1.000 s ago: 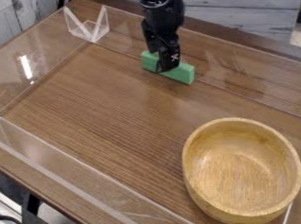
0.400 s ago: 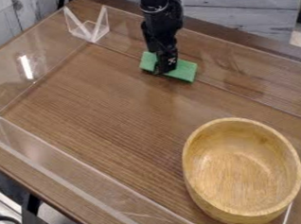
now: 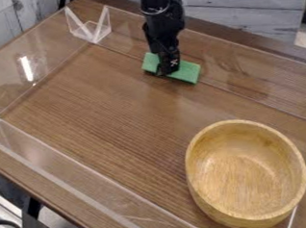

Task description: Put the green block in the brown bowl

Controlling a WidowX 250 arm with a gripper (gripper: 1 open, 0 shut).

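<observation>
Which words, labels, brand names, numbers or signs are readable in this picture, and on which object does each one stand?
None can be read.
The gripper shows a small pale mark, too small and blurred to tell whether it is lettering.
The green block, the brown bowl and the wooden table bear no text.

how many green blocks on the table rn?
1. The green block lies on the far side of the table, under the gripper. None in the brown bowl.
</observation>
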